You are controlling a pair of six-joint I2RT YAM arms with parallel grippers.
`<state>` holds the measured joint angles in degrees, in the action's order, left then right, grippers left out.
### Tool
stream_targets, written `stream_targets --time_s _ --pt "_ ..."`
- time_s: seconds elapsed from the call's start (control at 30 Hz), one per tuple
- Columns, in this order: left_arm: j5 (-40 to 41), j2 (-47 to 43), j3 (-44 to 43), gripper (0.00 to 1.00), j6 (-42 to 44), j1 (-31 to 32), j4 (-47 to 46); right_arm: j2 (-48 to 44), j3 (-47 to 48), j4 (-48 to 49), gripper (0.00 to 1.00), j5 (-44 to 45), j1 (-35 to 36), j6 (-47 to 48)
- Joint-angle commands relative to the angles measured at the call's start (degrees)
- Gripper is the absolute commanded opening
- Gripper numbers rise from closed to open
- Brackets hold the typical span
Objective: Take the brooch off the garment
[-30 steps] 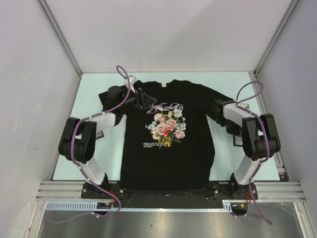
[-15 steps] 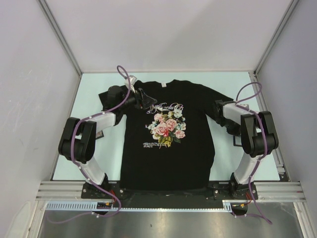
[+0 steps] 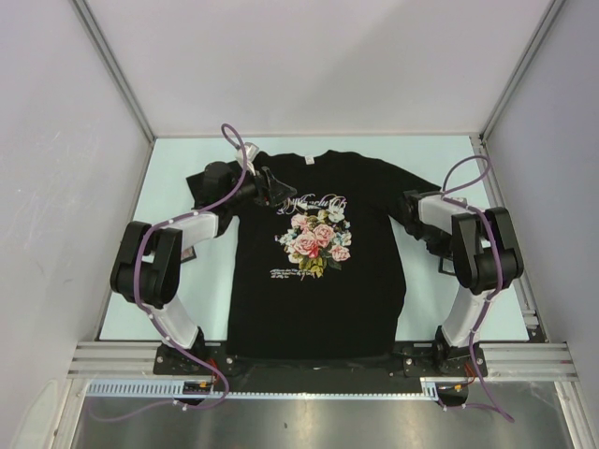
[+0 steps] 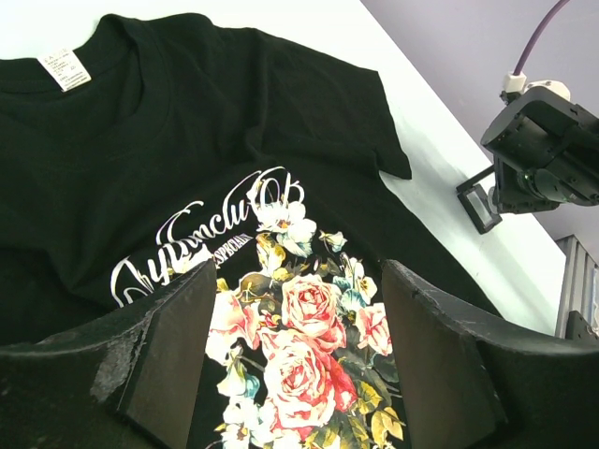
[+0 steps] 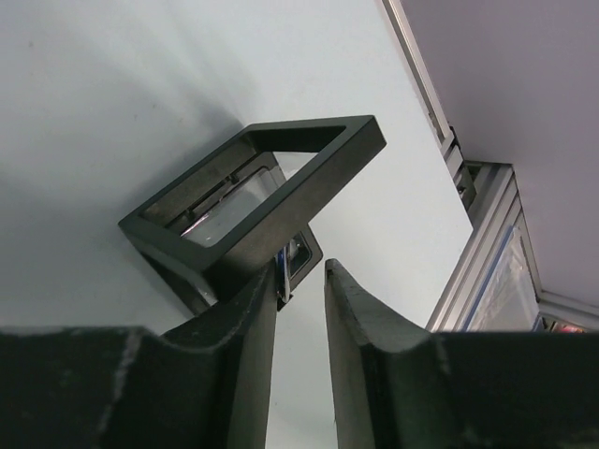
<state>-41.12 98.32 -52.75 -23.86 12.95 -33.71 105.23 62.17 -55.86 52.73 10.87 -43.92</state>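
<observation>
The garment [image 3: 318,281], a black T-shirt with a rose print and white lettering, lies flat on the table and fills the left wrist view [image 4: 187,122]. No brooch shows on it. My left gripper [image 3: 272,190] hovers over the upper left chest, open wide and empty [image 4: 295,281]. My right gripper [image 3: 413,205] is off the shirt's right sleeve, its jaws a narrow gap apart [image 5: 302,271] at a small black hinged box [image 5: 253,182]. A thin silvery-blue piece [image 5: 283,277] shows at its left fingertip. I cannot tell if that is the brooch.
The black box also shows in the left wrist view [image 4: 479,202], on the pale table [image 3: 187,281] beside the right arm. Grey walls enclose the table on three sides. A metal rail [image 3: 318,360] runs along the near edge.
My right arm's elbow has shifted slightly to the left. The left arm and the shirt have not moved.
</observation>
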Motion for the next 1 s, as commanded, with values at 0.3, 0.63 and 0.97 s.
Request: stream_targets --time_s 0.3,0.63,0.97 --pt "-0.10 -0.85 -2.36 0.76 2.15 0.15 -0.56 -7.05 1.72 -1.89 0.52 2.20 4.59 0.59" --pt "1.65 -12.34 -1.13 0.88 -1.53 1.11 6.02 -34.54 4.45 4.08 0.68 -8.13 19.85 13.15" --pt "15.27 -51.28 2.05 1.00 -7.44 4.54 29.90 -63.64 3.48 12.25 0.77 -22.22 30.26 19.48"
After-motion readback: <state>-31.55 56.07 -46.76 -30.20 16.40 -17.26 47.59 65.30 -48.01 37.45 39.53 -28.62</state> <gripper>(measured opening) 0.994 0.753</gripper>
